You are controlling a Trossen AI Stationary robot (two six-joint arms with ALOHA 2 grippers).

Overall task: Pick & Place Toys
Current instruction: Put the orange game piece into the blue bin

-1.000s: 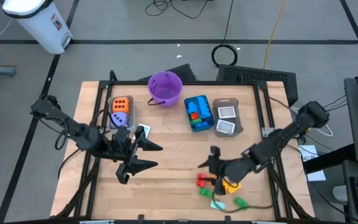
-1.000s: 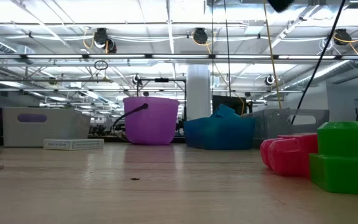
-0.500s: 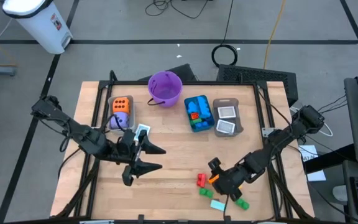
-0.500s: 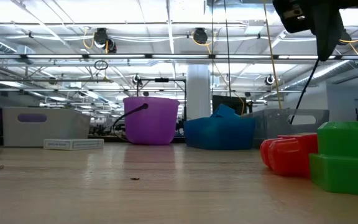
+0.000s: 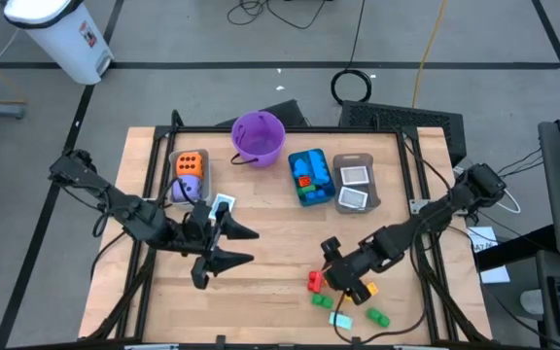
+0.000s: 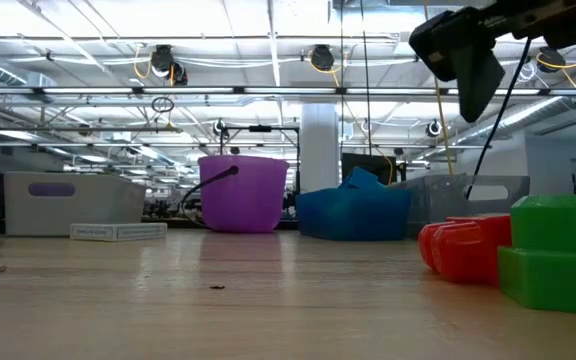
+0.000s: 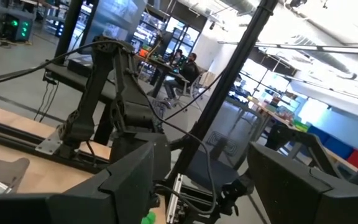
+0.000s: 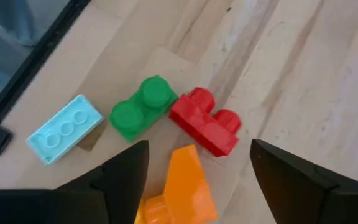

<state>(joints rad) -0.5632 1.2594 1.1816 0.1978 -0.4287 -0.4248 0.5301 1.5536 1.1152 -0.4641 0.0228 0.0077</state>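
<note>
While my right gripper (image 8: 197, 171) hangs with jaws spread above the loose bricks at the desk's (image 5: 270, 243) near right edge:
- orange brick (image 8: 179, 186): directly between my fingers, long axis along my reach.
- red brick (image 8: 205, 121), green brick (image 8: 140, 107): touching each other, just beyond the orange; likely to be nudged.
- light blue brick (image 8: 64, 127): apart, by the rail.
- left gripper (image 5: 224, 245): parted, empty, well apart at desk centre; right arm nearer.

Purple bucket (image 5: 258, 137) beside teal bin (image 5: 308, 177) and grey bin (image 5: 355, 182); white canister (image 5: 58, 35) off-table.
</note>
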